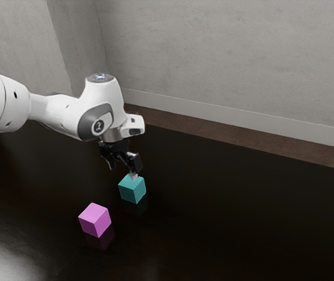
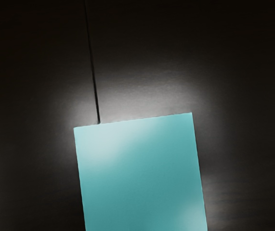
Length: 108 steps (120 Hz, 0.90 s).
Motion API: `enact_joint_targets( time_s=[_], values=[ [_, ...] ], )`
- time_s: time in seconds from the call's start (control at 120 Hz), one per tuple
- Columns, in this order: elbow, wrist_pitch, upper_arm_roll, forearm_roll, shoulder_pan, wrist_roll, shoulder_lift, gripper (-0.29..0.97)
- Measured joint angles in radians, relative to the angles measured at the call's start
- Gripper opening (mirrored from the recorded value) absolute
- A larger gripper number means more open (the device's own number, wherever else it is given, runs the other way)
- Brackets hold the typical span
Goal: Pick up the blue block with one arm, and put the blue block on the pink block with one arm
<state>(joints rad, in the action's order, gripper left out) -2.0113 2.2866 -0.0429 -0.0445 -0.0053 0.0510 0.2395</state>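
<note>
— Where is our gripper?
— Just above the blue block, open and holding nothing. We judge we're lining up to close on it.
— And the block itself?
— It's resting on the dark, glossy desk, well in from the far edge. The pink block sits near it, apart, toward the near edge. A grey wall rises behind.

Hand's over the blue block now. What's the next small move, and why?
Probably ease straight down. The gripper sits open just above the blue block, which rests on the table apart from the pink block. The fingers need to straddle it before closing.
</note>
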Motion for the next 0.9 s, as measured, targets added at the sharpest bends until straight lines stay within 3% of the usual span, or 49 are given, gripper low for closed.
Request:
enact_joint_targets(
  time_s=[0.9],
  values=[
    [0.094,0.014,-0.002,0.016,0.000,0.001,0.167,0.68]
  ],
)
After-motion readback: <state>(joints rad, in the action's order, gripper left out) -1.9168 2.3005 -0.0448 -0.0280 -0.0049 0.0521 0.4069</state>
